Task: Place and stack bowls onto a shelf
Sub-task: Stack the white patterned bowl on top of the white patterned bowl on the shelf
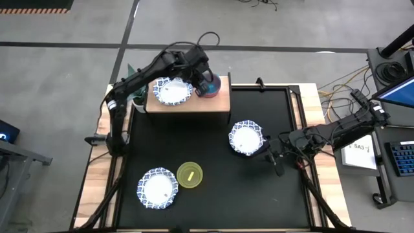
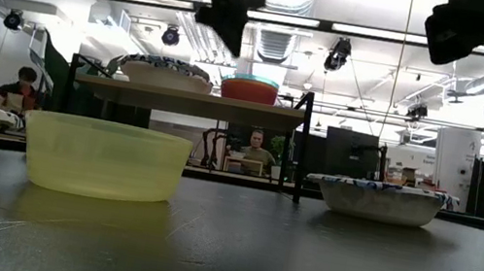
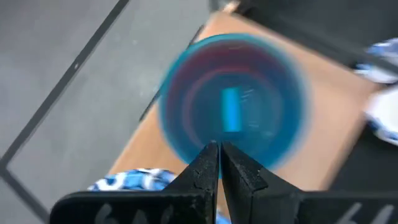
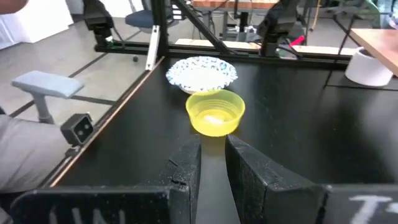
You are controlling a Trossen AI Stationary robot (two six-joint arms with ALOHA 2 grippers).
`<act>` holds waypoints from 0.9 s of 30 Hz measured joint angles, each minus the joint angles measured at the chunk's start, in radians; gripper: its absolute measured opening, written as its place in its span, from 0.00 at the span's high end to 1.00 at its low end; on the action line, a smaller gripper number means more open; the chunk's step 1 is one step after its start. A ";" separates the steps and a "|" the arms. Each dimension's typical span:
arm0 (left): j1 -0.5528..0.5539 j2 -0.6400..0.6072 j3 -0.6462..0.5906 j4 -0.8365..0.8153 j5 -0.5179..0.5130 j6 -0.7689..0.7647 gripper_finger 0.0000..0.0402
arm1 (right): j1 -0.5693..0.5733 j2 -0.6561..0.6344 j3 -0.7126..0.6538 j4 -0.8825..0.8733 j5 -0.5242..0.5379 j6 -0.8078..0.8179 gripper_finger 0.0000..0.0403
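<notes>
The light-wood shelf [image 1: 220,103] stands at the mat's far edge. On it rest a white blue-rimmed bowl [image 1: 171,91] and a stack of small bowls [image 1: 210,86], showing red and teal [image 2: 250,88]. My left gripper [image 1: 206,77] hovers shut just above that stack [image 3: 233,112], clear of it in the low view [image 2: 232,18]. Two more white bowls [image 1: 246,137] [image 1: 157,188] and the yellow-green bowl [image 1: 189,175] sit on the mat. My right gripper [image 1: 277,158], open by a narrow gap [image 4: 212,163], waits well above the mat near the right-hand white bowl and points at the yellow-green bowl [image 4: 215,112].
The black mat [image 1: 272,194] covers the wooden table; bare mat lies near right and between the bowls. The shelf's black legs [image 2: 302,146] stand on it. Cables and a keyboard lie off the table's right side. People sit in the room beyond [image 2: 255,148].
</notes>
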 joint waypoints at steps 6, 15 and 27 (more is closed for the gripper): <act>-0.155 -0.094 -0.055 0.013 -0.002 0.007 1.00 | 0.000 0.000 -0.007 0.000 0.093 0.057 0.84; -0.419 -0.382 -0.466 0.331 -0.006 -0.055 1.00 | 0.000 0.007 -0.061 -0.003 0.162 0.237 0.84; -0.721 -0.699 -1.047 0.872 -0.232 -0.081 1.00 | -0.008 0.214 0.066 -0.053 0.225 0.302 0.84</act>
